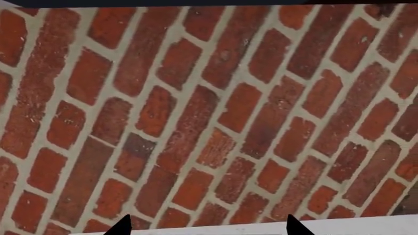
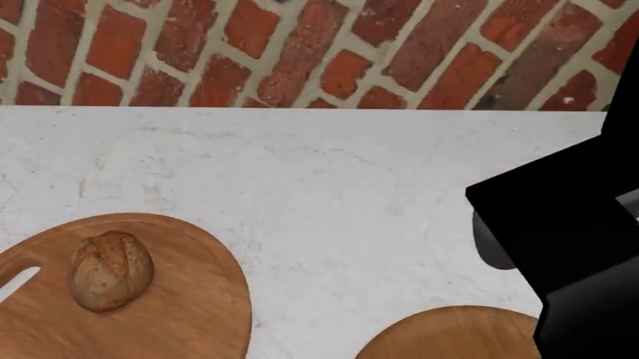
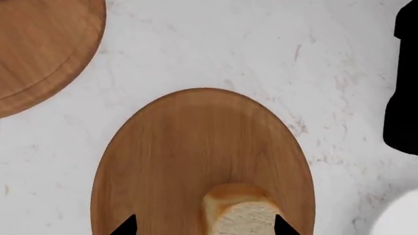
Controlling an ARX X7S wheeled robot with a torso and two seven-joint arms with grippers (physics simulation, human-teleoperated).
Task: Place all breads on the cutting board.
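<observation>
Pale cream loaf chunk with light tan crust [image 3: 240, 209], seen in the right wrist view between the two dark fingertips [image 3: 124, 225] of the right tool [image 3: 203, 226]; tips set wide, one well clear of the crust, the other just beside it, contact not resolved. Resting on the round wooden plate with raised rim [image 3: 196, 147], near the plate's edge closest to the camera. Cut face porous and whitish, crust smooth and domed.

Small dark-brown speckled oval roll [image 2: 110, 270], in the head view, lying on the round flat mid-brown wooden cutting board [image 2: 179, 314], beside the oblong handle hole [image 2: 18, 280] and inside the groove near the rim. Surface mottled, with pale cracks across the top. Well apart from both tools.

Cutting board and wooden plate near each other on the white marbled desk [image 2: 330, 194], not touching; a strip of desk between them in both the head and right wrist views. Bulky black arm housing [image 2: 574, 247] covering the right side of the head view, over part of the plate.

Left tool [image 1: 205, 227], in the left wrist view, facing the red brick wall [image 1: 209, 107]; only two dark tips [image 1: 121, 225] visible, spread wide, nothing between them, above the far edge of the desk.
</observation>
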